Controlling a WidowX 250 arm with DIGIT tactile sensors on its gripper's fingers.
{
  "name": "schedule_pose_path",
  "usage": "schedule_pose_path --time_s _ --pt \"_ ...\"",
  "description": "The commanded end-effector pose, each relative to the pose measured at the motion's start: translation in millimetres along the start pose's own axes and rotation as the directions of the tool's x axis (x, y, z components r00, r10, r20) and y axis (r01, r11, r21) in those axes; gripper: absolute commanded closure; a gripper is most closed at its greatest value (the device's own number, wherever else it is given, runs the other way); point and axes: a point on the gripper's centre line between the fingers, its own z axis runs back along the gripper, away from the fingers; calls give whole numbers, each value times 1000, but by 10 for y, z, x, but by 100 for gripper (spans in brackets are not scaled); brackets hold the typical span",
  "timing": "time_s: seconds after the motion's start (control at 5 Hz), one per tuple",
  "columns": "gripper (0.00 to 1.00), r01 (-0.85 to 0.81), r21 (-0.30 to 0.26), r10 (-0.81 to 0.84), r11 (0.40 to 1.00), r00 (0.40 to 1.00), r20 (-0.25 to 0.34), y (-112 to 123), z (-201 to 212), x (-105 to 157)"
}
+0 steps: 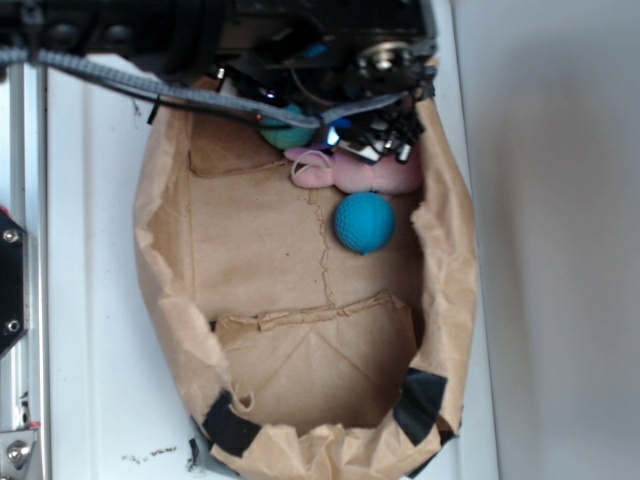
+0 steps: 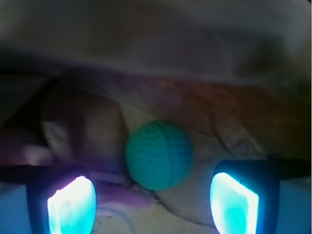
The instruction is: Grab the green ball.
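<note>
Two glowing fingers of the gripper (image 2: 153,200) stand wide apart, framing the small dimpled mint-green ball (image 2: 159,155) against the crumpled brown paper bag's (image 1: 160,250) far wall, ready to close.

Exterior straight down over paper bag (image 1: 170,300); wrist close behind pincer (image 2: 152,202), shared green ball (image 2: 159,155).

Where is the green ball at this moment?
In the wrist view the green ball lies ahead, between the open gripper fingers. In the exterior view it sits at the paper bag's top end, beside the pink bunny.
</note>
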Motion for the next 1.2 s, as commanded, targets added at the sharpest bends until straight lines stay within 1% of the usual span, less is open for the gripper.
schedule_pose_path --time_s 0.0,0.4,0.6,0.8,1.0 --pt "0 -83 -76 91 994 991 100 12 -211 -61" --pt "0 -96 -86 107 992 985 134 -169 -521 -125" --pt "100 -94 -99 108 991 983 149 -206 -536 -185" --pt "100 -55 -124 74 991 985 159 -219 -423 -205" --pt "100 -5 -183 41 983 980 194 -197 -325 -251"
